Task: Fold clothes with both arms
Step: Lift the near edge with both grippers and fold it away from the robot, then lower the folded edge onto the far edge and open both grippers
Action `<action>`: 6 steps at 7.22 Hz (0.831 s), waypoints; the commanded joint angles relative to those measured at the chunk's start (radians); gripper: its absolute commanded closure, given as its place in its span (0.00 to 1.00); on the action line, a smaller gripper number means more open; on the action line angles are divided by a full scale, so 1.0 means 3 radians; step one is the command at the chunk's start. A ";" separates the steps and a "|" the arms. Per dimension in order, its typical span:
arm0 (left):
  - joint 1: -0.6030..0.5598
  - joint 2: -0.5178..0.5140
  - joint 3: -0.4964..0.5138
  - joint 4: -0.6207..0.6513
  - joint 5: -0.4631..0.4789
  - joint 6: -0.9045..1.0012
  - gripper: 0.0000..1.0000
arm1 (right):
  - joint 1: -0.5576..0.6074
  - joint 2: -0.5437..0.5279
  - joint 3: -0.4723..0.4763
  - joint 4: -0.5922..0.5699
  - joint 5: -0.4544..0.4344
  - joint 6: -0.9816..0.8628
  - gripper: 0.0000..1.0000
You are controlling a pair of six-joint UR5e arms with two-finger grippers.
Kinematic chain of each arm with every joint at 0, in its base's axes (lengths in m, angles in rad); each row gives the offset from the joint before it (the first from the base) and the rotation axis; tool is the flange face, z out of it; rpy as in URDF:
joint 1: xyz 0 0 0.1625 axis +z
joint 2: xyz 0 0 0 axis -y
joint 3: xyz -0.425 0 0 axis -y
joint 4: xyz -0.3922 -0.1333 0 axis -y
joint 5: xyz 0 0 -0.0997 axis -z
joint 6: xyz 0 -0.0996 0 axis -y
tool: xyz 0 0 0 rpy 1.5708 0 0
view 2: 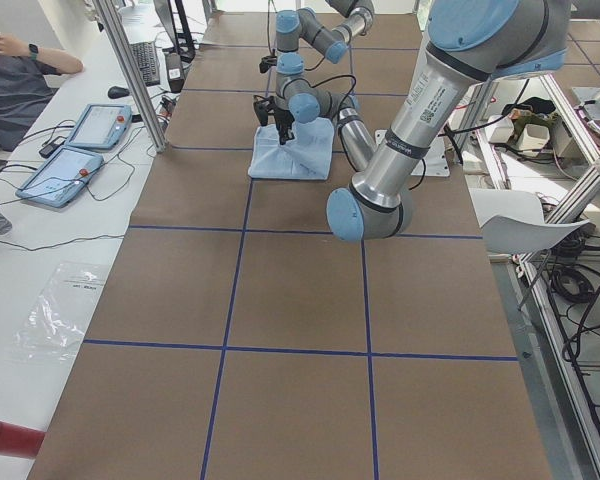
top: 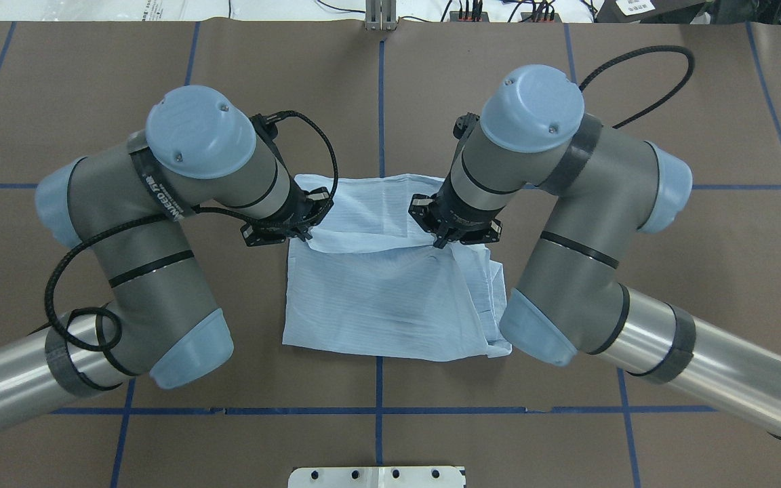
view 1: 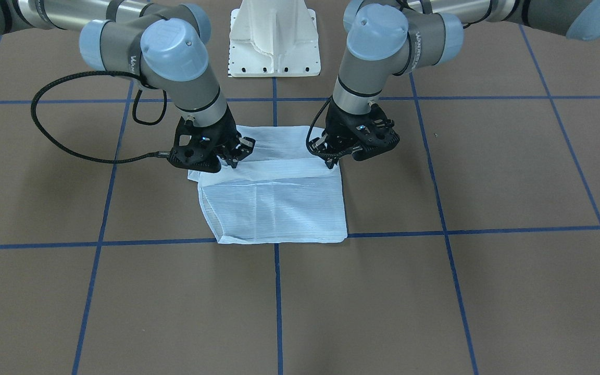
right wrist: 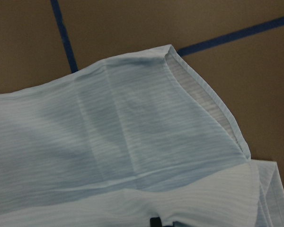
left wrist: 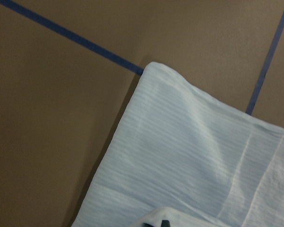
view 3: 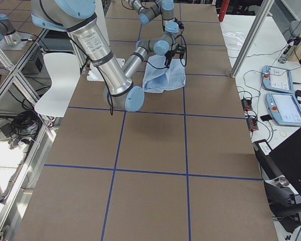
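Note:
The light-blue striped shirt (view 1: 274, 203) (top: 384, 298) lies folded into a rough square at the middle of the brown table. It also shows small in both side views (view 2: 285, 158) (view 3: 165, 78). My left gripper (top: 306, 234) (view 1: 331, 162) is shut on a raised fold edge at one side of the shirt. My right gripper (top: 441, 242) (view 1: 233, 159) is shut on the same edge at the other side. The held edge runs between them across the shirt's middle. Each wrist view looks down on the flat shirt (left wrist: 189, 156) (right wrist: 123, 142), with the pinched cloth at the bottom edge.
Blue tape lines (view 1: 277, 291) grid the table. The white robot base (view 1: 274, 41) (top: 377, 476) stands on the robot's side of the shirt. A black cable (view 1: 55, 140) loops off the right wrist. Beside the table are teach pendants (view 2: 80, 150), a seated person (view 2: 15, 80) and a white chair (view 3: 55, 80).

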 commanded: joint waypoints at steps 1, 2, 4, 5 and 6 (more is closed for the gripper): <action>-0.0104 -0.0113 0.0390 -0.0311 0.0000 0.0044 1.00 | 0.0111 0.0192 -0.0404 0.0204 -0.0005 -0.0079 1.00; -0.0109 -0.0144 0.0544 -0.0465 0.0000 0.0039 1.00 | 0.0127 0.0239 -0.0487 0.0209 -0.0010 -0.0114 1.00; -0.0109 -0.0185 0.0760 -0.0670 0.0005 0.0039 1.00 | 0.0132 0.0336 -0.0807 0.0438 -0.0010 -0.0161 1.00; -0.0109 -0.0180 0.0771 -0.0676 0.0005 0.0039 1.00 | 0.0132 0.0346 -0.0870 0.0485 -0.0010 -0.0161 1.00; -0.0109 -0.0185 0.0766 -0.0676 0.0005 0.0039 1.00 | 0.0132 0.0347 -0.0886 0.0501 -0.0010 -0.0145 0.88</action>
